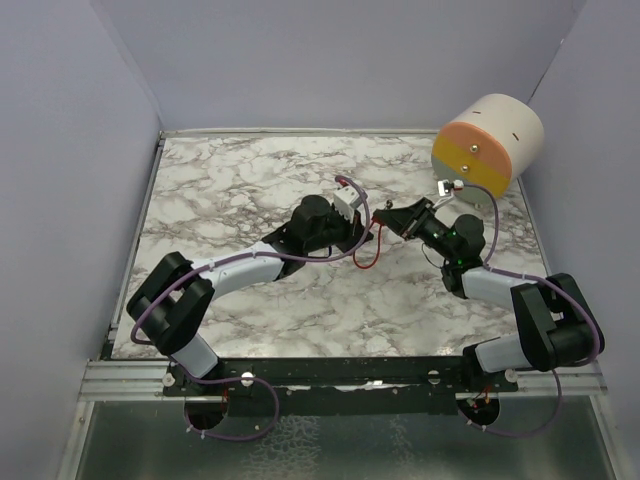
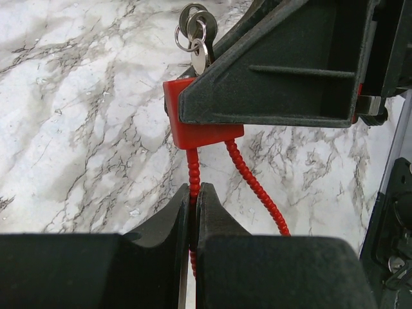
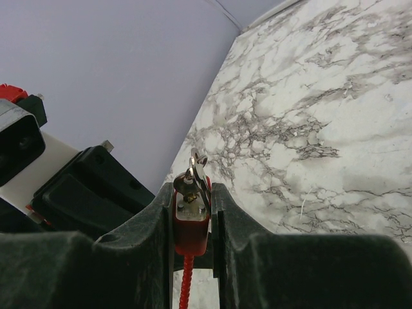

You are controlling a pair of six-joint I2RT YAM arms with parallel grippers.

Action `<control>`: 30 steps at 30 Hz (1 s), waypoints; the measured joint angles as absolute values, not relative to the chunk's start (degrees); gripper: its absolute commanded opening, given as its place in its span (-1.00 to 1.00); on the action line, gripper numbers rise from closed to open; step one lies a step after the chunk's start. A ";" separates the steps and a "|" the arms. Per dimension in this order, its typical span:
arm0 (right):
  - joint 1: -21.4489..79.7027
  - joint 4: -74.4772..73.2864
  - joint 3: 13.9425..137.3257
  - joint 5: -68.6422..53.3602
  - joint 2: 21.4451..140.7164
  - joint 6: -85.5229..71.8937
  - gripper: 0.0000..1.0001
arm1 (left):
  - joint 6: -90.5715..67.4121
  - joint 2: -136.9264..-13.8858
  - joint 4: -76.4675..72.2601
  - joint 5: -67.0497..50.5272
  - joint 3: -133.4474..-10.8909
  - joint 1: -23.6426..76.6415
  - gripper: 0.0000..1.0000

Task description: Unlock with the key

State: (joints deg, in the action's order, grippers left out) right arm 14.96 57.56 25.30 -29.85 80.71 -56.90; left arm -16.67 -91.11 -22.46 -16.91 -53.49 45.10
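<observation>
1. Left gripper (image 2: 193,196): closed on the red beaded cable (image 2: 257,187), pinching one strand just below the lock, about mid-table.
2. Right gripper (image 3: 192,193): clamped on the red lock (image 3: 191,233) by its two side faces, with the keyway end facing out between the fingers. The two grippers sit nose to nose, very near each other.
3. Key (image 3: 196,172): seated in the keyway, standing out of the lock's metal end plate. Whether it has been turned cannot be told.
4. Key ring (image 2: 191,27): threaded through the key's bow and carrying at least one spare key. It is loose and likely to swing.
5. Step in hand (judgement): turning the key.
   - Both grippers are occupied, so the left one would have to let go of the cable.
   - It would then take the bow flat between its fingers and rotate about the key's own axis while the right holds the lock rigid.
   - Grip the bow, not the ring, and avoid side load that could bend the key or draw it out.
6. Obstructions: the right gripper's fingers flank the key closely, leaving little room to approach. The ring and spare key clutter the bow, and the cable loop dangles beneath.
7. Table (image 1: 250,180): white-grey marble pattern. The lock appears to be held off it.
8. Drum (image 1: 490,145): a cream, yellow and orange cylinder lying on its side at the far right corner, well apart from the lock and no hindrance.
</observation>
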 measured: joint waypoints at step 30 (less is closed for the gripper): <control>16.58 59.70 25.23 -28.62 80.88 -56.75 -0.98 | -23.07 -87.05 -24.01 -11.60 -50.28 42.13 -1.00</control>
